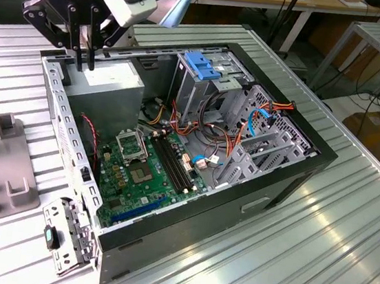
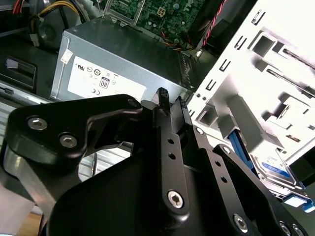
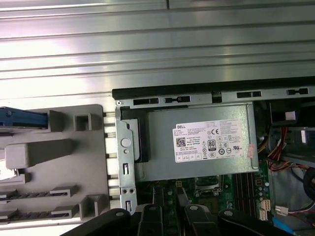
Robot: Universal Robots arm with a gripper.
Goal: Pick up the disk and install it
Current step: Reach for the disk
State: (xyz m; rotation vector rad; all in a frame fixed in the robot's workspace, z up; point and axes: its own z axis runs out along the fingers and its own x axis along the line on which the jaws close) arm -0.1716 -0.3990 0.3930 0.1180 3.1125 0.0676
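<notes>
Supporting the whole arrangement, a ribbed metal table [image 1: 313,268] carries the open computer case [image 1: 274,187], which lies on its side with the cover off. Just outside the case's perforated rear wall, at the exterior view's left, stands a grey slotted fixture [image 1: 10,193]. In the first wrist view the fixture [image 3: 59,157] lies close beside that wall.

Inside the case, the grey power-supply box [image 1: 110,85] occupies the corner against the rear wall. In both wrist views the power-supply box [image 2: 123,59] [image 3: 197,167] turns its white label toward the cameras. The green motherboard [image 1: 141,174] covers the case floor next to it.

The gripper [image 1: 84,65] hangs over the case above the power-supply box, near the rear wall. In both wrist views the gripper [image 2: 172,97] [image 3: 169,191] has its two thin black fingers a narrow gap apart, grasping nothing.

The disk [image 2: 273,169] rests in the fixture, outside the case and beyond its rear wall, apart from the gripper. Its blue-and-white label shows, with a blue rail along one edge.

A blue plastic bracket [image 1: 203,66] sits atop the drive cage deeper inside the case, past the power-supply box.
</notes>
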